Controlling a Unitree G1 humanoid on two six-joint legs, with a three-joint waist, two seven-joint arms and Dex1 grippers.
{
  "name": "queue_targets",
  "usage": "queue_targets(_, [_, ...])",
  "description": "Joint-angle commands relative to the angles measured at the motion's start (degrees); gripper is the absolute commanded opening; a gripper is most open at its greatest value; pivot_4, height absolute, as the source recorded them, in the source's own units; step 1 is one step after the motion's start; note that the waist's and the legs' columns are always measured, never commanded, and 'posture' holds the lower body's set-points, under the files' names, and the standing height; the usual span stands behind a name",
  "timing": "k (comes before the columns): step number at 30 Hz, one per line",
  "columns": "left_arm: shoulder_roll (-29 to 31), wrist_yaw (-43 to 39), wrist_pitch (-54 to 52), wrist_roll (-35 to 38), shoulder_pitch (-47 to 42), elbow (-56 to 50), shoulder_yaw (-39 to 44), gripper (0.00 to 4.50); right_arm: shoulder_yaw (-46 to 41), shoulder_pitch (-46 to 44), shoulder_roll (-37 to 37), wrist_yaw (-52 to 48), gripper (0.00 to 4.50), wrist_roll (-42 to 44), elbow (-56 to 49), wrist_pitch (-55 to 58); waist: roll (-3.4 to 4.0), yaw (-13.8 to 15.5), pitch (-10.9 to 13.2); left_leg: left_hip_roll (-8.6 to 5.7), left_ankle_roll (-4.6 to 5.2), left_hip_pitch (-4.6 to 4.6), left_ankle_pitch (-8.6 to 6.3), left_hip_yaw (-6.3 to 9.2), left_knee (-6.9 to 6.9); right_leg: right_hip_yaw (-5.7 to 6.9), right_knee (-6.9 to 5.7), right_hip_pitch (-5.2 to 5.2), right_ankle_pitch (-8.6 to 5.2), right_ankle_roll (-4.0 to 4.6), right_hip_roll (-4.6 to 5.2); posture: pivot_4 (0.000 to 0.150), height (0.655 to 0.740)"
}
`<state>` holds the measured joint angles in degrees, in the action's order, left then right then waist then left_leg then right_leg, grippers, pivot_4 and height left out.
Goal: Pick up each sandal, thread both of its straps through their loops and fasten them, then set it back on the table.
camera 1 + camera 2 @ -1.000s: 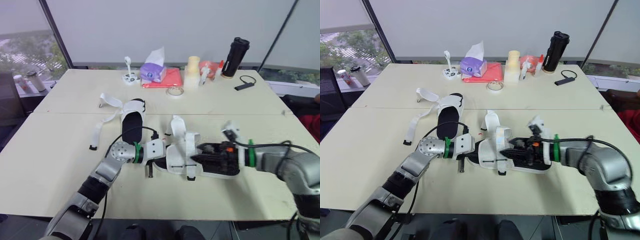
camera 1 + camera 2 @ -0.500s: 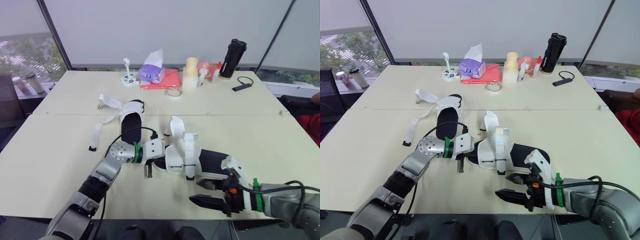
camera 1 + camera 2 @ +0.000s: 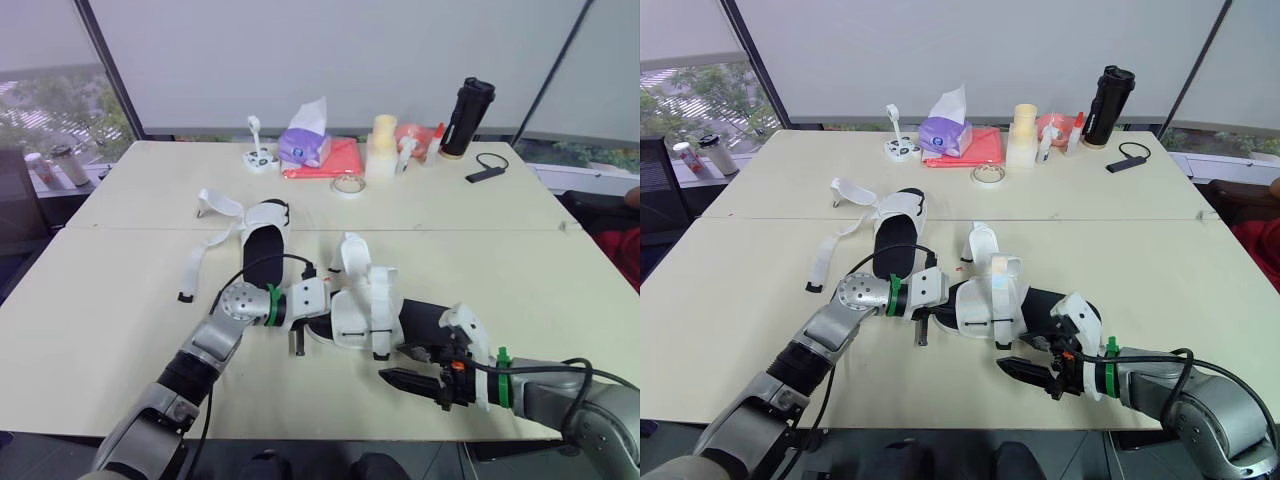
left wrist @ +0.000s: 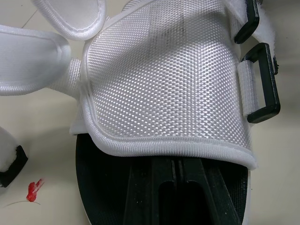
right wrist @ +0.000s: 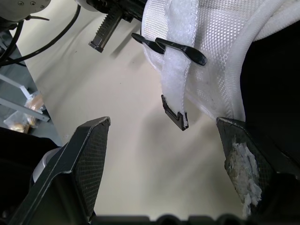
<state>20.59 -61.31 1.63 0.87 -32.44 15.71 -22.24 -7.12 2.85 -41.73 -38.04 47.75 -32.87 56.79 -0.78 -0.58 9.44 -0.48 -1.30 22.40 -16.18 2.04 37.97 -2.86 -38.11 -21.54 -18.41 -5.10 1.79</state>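
Right wrist view: right claw (image 5: 161, 126) spread wide, empty; loose strap (image 5: 176, 70) dangling just ahead of it. Judged light, floppy webbing; best pinched just above stiff black tip (image 5: 174, 116).

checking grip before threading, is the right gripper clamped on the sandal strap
No, the right gripper is open: its fingers stand wide apart and the sandal strap hangs free, its black tip touching neither.
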Motion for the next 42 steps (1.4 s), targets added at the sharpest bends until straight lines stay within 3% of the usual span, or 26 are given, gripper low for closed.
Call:
queue_targets(1, [0.58, -0.32, -0.90, -2.08, 0.75, 1.95, -1.46, 0.00, 0.21, -1.62, 2.19, 1.07, 3.83, 3.06, -1.24, 0.70, 0.00, -0.01, 0.00, 0.00, 0.00, 0.00, 0.00, 0.00, 0.00, 0.00, 0.00, 0.00, 0.00, 0.00, 0.00, 0.150, 0.7400])
queue_targets(3, [0.51, -0.17, -1.02, -2.08, 0.80, 1.92, -1.43, 0.00, 1.53, -2.25, 3.76, 2.36, 3.83, 2.56, -0.92, 0.84, 0.00, -0.02, 0.00, 0.00, 0.00, 0.00, 0.00, 0.01, 0.00, 0.00, 0.00, 0.00, 0.00, 0.00, 0.01, 0.150, 0.7400])
queue_targets(6, [0.40, 0.05, -1.19, -2.06, 0.98, 1.84, -1.45, 0.00, 3.72, -3.08, 6.54, 4.64, 2.95, 1.23, 0.01, 0.16, 0.01, -0.03, 0.00, 0.00, 0.00, 0.00, 0.00, 0.02, 0.00, 0.00, 0.01, 0.00, 0.00, 0.00, 0.01, 0.150, 0.7400])
queue_targets(12, [0.67, 0.00, -1.26, -2.02, 1.26, 1.65, -1.38, 0.00, 2.88, -0.62, 5.33, 3.92, 0.01, 1.31, -1.22, 0.00, 0.01, 0.02, 0.00, 0.00, 0.00, 0.01, -0.01, 0.01, 0.00, 0.00, 0.03, 0.00, 0.00, 0.00, 0.03, 0.150, 0.7400])
queue_targets(21, [-0.08, 0.12, -1.01, -2.15, 0.72, 2.52, -1.61, 0.00, 2.85, 5.27, 1.87, 1.85, 0.01, 3.95, -4.91, 1.42, 0.00, 0.14, 0.00, 0.00, 0.01, 0.02, -0.01, 0.01, -0.01, 0.00, 0.06, 0.01, 0.00, 0.00, 0.05, 0.150, 0.7400])
queue_targets(33, [-0.04, -1.51, -1.01, -1.99, 0.58, 3.19, -2.17, 0.00, 4.04, 19.74, -2.68, -2.12, 0.01, 11.33, -12.60, 2.26, -0.02, 0.10, -0.01, 0.01, 0.02, -0.02, -0.03, 0.03, -0.01, 0.02, 0.12, 0.08, -0.01, -0.01, 0.07, 0.150, 0.7400])
queue_targets(37, [-0.26, -2.07, -0.54, -1.96, -0.22, 4.52, -2.23, 0.00, 2.08, 18.75, -1.95, -1.26, 0.01, 12.64, -11.57, 0.51, -0.02, 0.09, -0.01, 0.00, 0.07, 0.00, -0.06, 0.03, -0.07, 0.02, 0.21, 0.07, -0.01, -0.01, 0.06, 0.150, 0.7400])
queue_targets(42, [-1.25, -2.19, 0.52, -2.28, -1.21, 6.56, -2.41, 0.00, -6.37, 8.36, -4.00, 5.64, 0.01, 30.62, -9.43, 1.05, -0.03, 0.01, 0.00, 0.00, 0.07, -0.05, -0.06, 0.01, -0.01, 0.02, 0.21, 0.15, 0.01, -0.04, 0.08, 0.150, 0.7400])
